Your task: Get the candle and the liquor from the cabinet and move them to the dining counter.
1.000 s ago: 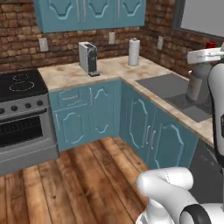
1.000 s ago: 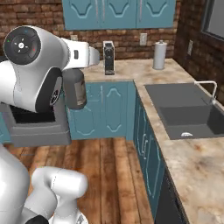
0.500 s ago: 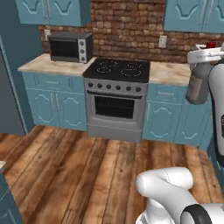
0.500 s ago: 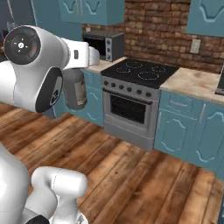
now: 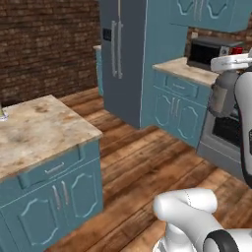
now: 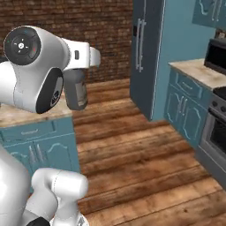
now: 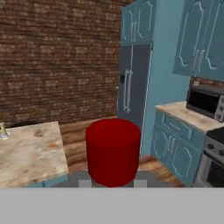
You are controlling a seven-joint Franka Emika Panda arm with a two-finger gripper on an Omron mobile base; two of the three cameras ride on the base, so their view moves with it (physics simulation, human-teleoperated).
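My gripper (image 5: 228,70) is shut on the liquor (image 5: 219,94), a dark grey-brown bottle that hangs upright below the hand, high above the wooden floor. The same bottle (image 6: 76,91) and gripper (image 6: 79,69) appear in the right base view. In the hand view its red cap (image 7: 113,149) stands close in front of the camera. The dining counter (image 5: 44,129), a beige marbled slab on a teal base, lies to the left (image 7: 33,153). The candle (image 7: 3,131), a short yellow stick in a pale holder, stands at that counter's far left edge. Teal wall cabinets (image 7: 202,35) hang shut above the microwave.
A tall grey-blue fridge (image 5: 120,54) stands against the far wall. To its right are a microwave (image 5: 210,51) on a counter over teal base cabinets (image 5: 174,106), and a stove front (image 6: 216,132). Open wooden floor (image 5: 147,162) lies between the dining counter and these units.
The whole picture has swung from the coffee machine counter past the stove to the fridge and dining counter, so the camera moved. The liquor stays held in the gripper.
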